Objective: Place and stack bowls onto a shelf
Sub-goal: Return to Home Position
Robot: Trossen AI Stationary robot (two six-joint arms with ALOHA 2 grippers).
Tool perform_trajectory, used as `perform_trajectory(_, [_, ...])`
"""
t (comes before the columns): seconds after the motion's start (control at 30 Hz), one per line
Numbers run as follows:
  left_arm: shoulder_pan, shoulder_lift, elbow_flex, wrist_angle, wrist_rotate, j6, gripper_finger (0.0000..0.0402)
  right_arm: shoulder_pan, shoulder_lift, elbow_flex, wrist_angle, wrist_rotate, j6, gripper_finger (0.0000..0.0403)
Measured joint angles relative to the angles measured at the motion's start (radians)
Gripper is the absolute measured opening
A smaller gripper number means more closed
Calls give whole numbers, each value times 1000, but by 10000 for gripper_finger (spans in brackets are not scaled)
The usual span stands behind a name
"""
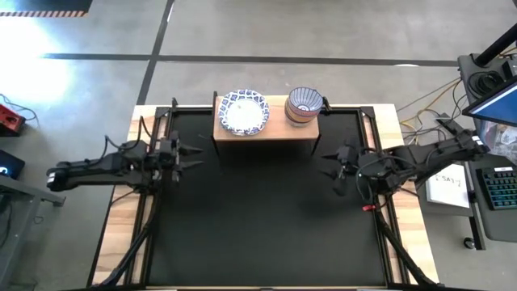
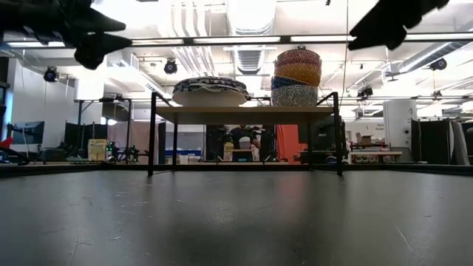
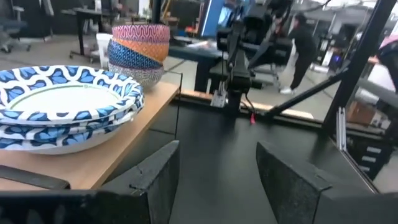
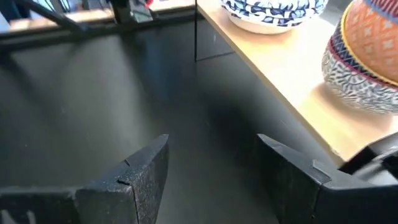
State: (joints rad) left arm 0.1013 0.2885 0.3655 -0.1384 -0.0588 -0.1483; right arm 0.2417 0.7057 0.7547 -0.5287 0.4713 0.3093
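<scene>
A small shelf [image 1: 266, 129] with a light wooden top and thin black legs stands at the table's far edge. On its left half sits a stack of wide white bowls with blue-patterned rims [image 1: 244, 111] [image 3: 59, 106]. On its right half sits a stack of small bowls [image 1: 304, 104] [image 2: 297, 75], grey patterned at the bottom, then blue, golden yellow and red. My left gripper [image 1: 196, 156] [image 3: 217, 177] hovers open over the table's left side. My right gripper [image 1: 326, 164] [image 4: 214, 171] hovers open over the right side. Both are empty.
The black tabletop [image 1: 258, 218] stretches between both arms and toward the near edge. Black rails and cables [image 1: 137, 234] run along the table's sides. A keyboard and paper [image 1: 477, 182] lie beyond the right edge. People and desks show in the room behind.
</scene>
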Motion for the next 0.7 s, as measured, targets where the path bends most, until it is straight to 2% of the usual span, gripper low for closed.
perform_trajectory(0.2, [0,-33,-110,145,0,-13,194,0,-89,-178,196,0,-23,224])
perform_trajectory(0.43, [0,-46,-160,157,-1,-45,194,0,-160,-351,385,1,-9,224])
perform_trajectory(0.7, [0,-43,-194,163,-1,-87,194,0,-169,-563,684,0,37,224])
